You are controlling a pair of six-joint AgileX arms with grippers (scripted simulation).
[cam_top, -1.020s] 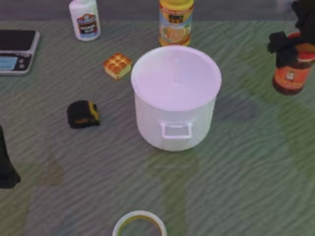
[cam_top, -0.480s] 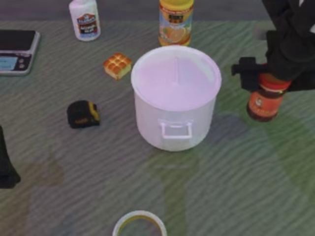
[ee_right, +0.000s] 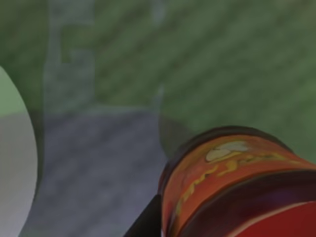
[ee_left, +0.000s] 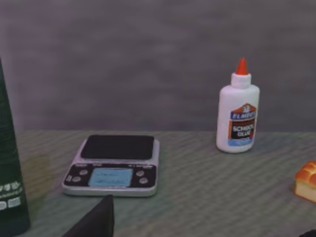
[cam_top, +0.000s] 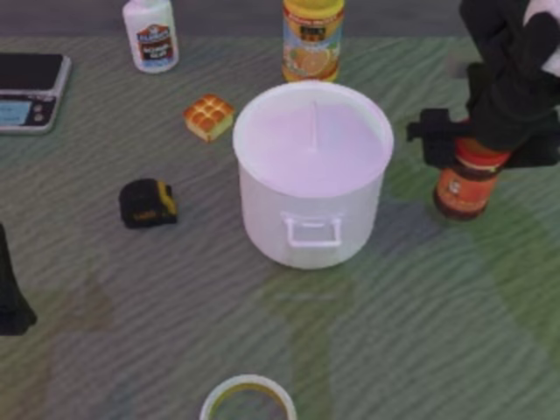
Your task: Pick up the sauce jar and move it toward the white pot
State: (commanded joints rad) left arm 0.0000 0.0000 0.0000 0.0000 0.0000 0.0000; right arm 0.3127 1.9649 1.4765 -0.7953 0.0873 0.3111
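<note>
The sauce jar [cam_top: 466, 185], dark brown with an orange-red label and red lid, stands upright just right of the white pot [cam_top: 306, 214], with a small gap between them. My right gripper [cam_top: 477, 144] is shut on the jar's top from above. The right wrist view shows the jar [ee_right: 232, 182] close up beside one dark finger [ee_right: 148, 224], and the pot's wall [ee_right: 15, 163] at the edge. The left gripper [cam_top: 10, 297] is parked at the table's left edge, open, with nothing between its fingers [ee_left: 98, 219].
At the back stand a glue bottle [cam_top: 150, 35] and an orange juice bottle [cam_top: 312, 39]. A scale [cam_top: 31, 89], a bread bun [cam_top: 208, 116] and a tape measure [cam_top: 148, 203] lie left of the pot. A tape roll [cam_top: 248, 401] sits at the front edge.
My right gripper has carried the sauce jar leftwards from the far right edge to beside the pot; over the last half second it shifted only slightly. The left arm stayed put.
</note>
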